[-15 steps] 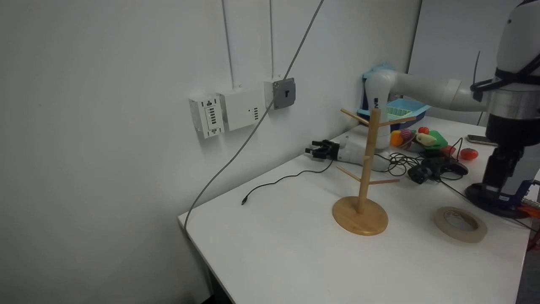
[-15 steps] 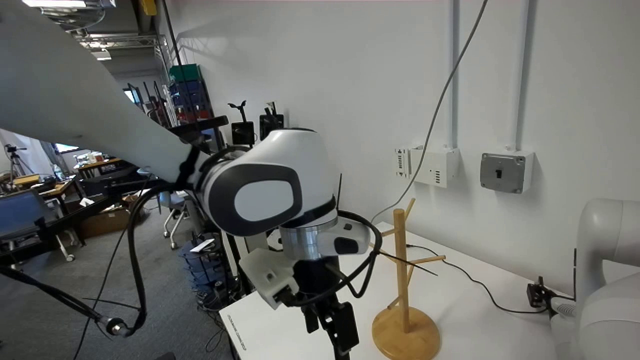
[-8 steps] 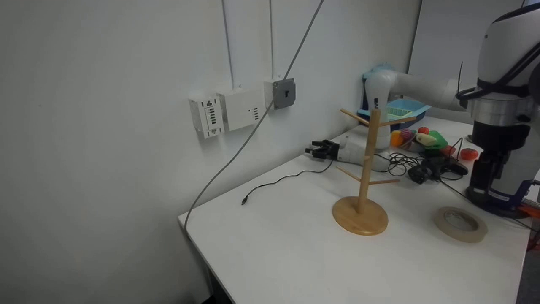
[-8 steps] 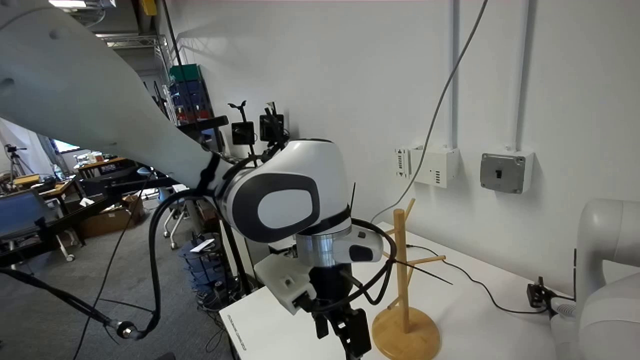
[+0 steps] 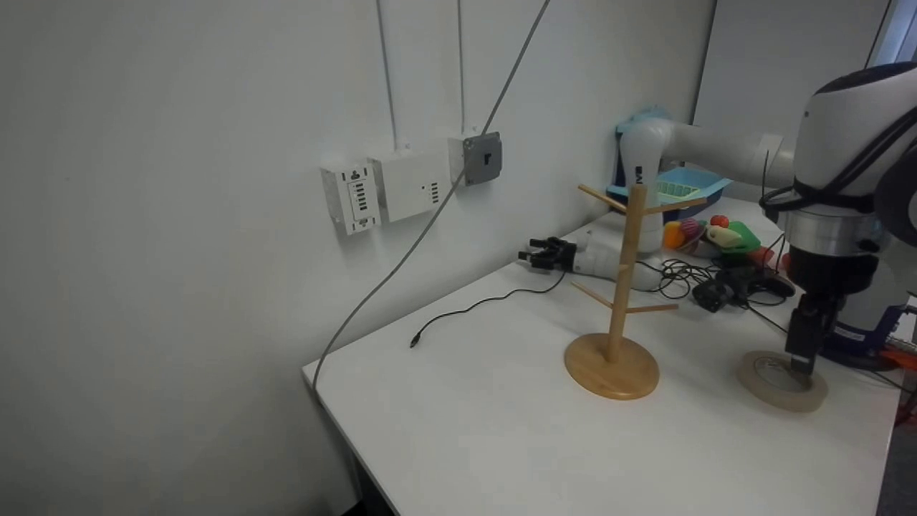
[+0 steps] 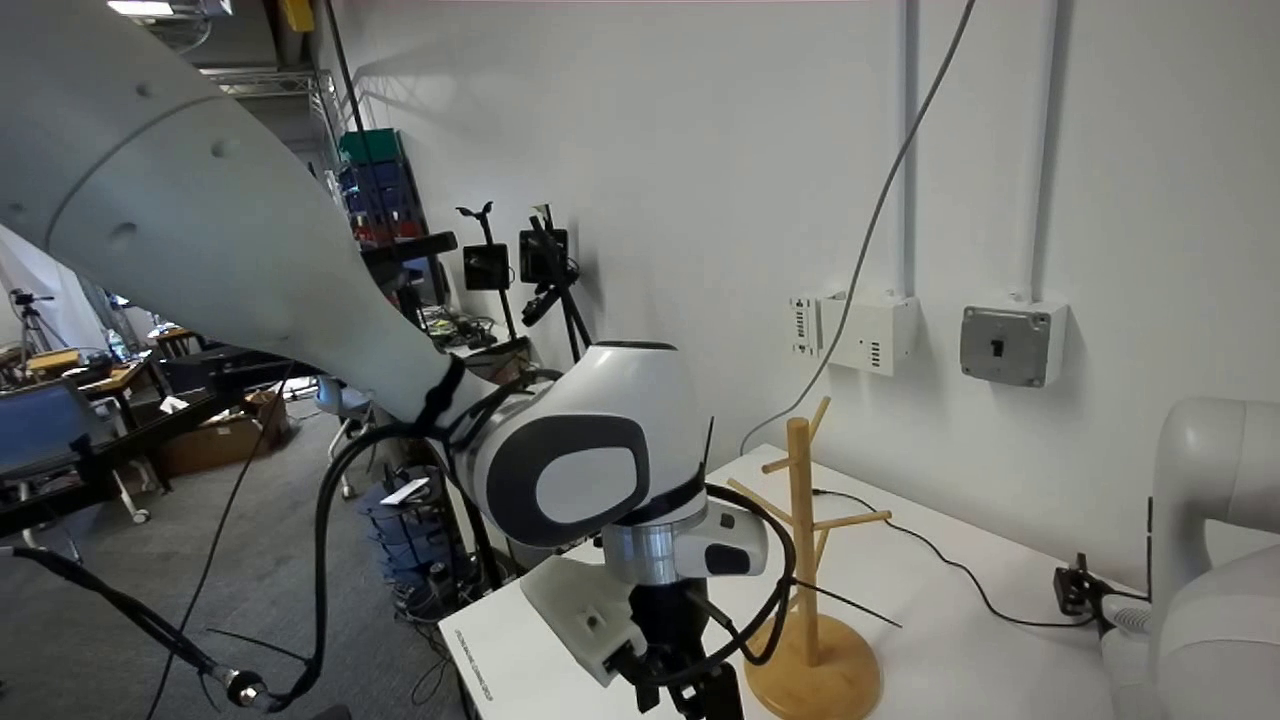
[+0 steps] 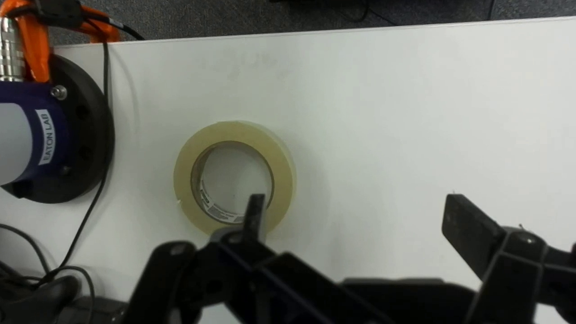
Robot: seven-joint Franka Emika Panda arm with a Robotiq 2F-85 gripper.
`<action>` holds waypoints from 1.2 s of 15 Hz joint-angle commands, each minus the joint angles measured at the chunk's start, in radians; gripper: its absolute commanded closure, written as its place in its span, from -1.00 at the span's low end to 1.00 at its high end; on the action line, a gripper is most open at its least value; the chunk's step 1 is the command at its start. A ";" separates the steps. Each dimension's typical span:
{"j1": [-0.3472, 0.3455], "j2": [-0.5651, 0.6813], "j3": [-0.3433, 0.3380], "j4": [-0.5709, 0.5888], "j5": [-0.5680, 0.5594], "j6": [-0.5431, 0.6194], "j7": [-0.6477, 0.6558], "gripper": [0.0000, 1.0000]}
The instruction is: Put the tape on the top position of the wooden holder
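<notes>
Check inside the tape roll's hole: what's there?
Wrist view: white tabletop shows through the tape roll, with printing on its inner wall. A gripper finger covers the hole's lower-right part, hiding what lies there; it's above the roll, not dipping in.

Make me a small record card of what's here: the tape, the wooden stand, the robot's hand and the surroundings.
Tape: beige ring, flat on the white table
Wooden stand: upright, nothing hung on its pegs
Hand: open, holding nothing; one finger overlaps the tape in the wrist view
Contact: none, that finger is above the tape
Surroundings: colourful pile on the table, grey switch box on the wall
Tape on stand: not yet
</notes>
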 commanded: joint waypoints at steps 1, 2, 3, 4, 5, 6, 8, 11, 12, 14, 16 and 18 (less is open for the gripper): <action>-0.005 0.047 -0.013 -0.015 -0.023 0.093 -0.041 -1.00; -0.006 0.058 -0.017 -0.020 -0.027 0.112 -0.044 -1.00; -0.008 0.068 -0.023 -0.026 -0.033 0.133 -0.050 -1.00; -0.009 0.079 -0.030 -0.028 -0.041 0.150 -0.054 -1.00; -0.010 0.090 -0.040 -0.030 -0.058 0.170 -0.054 -1.00; -0.011 0.099 -0.051 -0.032 -0.075 0.191 -0.054 -1.00; -0.020 0.118 -0.067 -0.032 -0.085 0.220 -0.063 -1.00; -0.032 0.149 -0.078 -0.021 -0.060 0.233 -0.076 -1.00; -0.013 0.126 -0.073 -0.028 -0.059 0.198 -0.048 -1.00; -0.014 0.131 -0.075 -0.028 -0.058 0.199 -0.048 -1.00; -0.011 0.131 -0.073 -0.028 -0.058 0.199 -0.047 -1.00; -0.017 0.147 -0.070 -0.016 -0.058 0.202 -0.068 -1.00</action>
